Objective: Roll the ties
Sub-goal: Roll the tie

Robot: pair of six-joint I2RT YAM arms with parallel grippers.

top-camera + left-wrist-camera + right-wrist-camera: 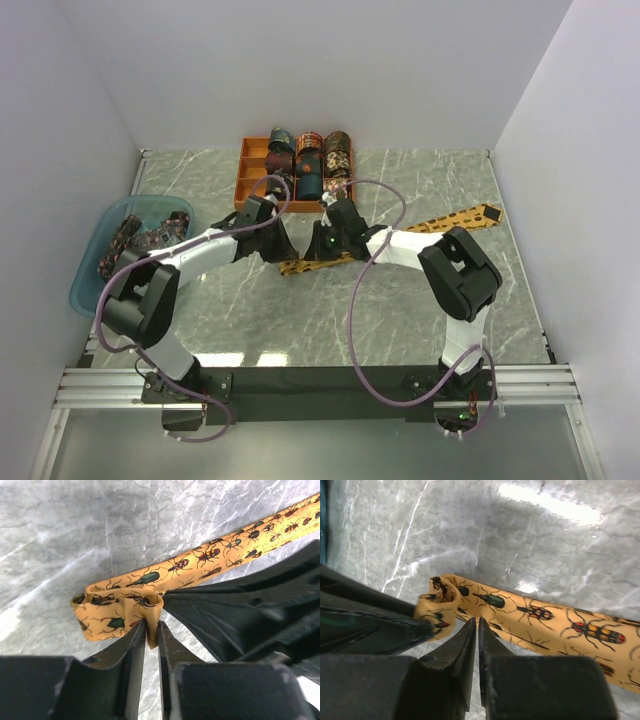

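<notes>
Mustard-gold beetle-print fabric tie [200, 562] is being pinched at its curled end by our left gripper [151, 625]; our right gripper [477, 622] beside it, we cannot tell.

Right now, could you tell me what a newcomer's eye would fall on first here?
The beetle-patterned gold tie stretched slantwise across the marble table, its curled end pinched by the left fingers. Next, the orange tray holding rolled ties at the far edge, and the blue basin at the left.
</notes>
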